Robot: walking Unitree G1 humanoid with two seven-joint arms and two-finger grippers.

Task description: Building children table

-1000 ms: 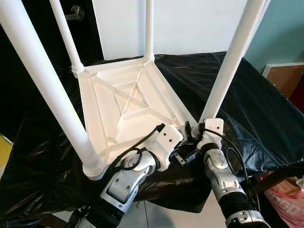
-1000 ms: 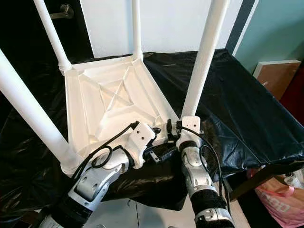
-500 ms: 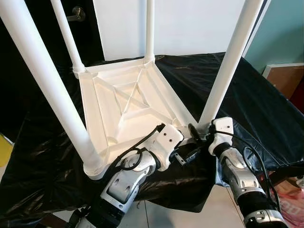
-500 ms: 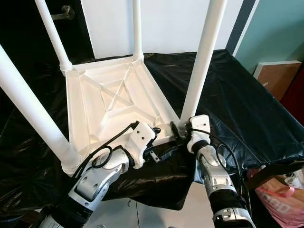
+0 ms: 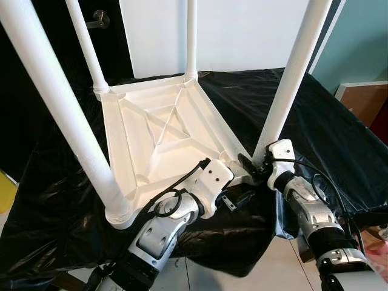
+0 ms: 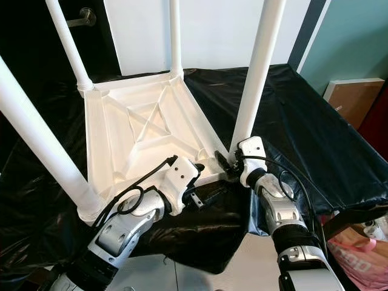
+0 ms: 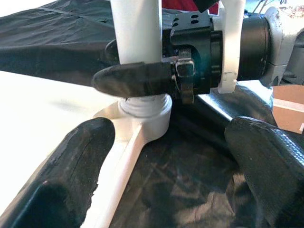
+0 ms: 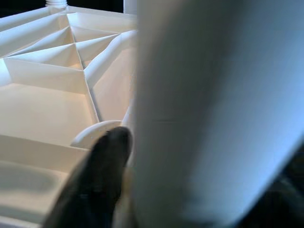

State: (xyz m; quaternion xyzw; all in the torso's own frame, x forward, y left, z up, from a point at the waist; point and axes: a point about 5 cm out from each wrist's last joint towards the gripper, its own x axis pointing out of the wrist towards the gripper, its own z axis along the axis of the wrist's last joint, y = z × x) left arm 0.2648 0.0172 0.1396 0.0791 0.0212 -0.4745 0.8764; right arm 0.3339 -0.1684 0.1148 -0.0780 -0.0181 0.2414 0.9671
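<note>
Table (image 5: 163, 139) upside down on black sheet (image 5: 339, 139), all four legs standing in their corner sockets. Left gripper (image 7: 166, 175), fingers spread and empty, waits just short of the near right socket. Right gripper (image 5: 253, 168) pinches that leg (image 5: 290, 85) at its base. Likely only final tightening remains.

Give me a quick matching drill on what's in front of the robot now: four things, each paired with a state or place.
Things:
1. right gripper
2. left gripper
3. tabletop
4. black sheet

States or places:
A. spread under the whole assembly
B. lying upside down, ribs facing up
C. clamped on the near right leg at its base
D. open, at the near edge by that leg's socket

Pairs: 1-C, 2-D, 3-B, 4-A
</note>
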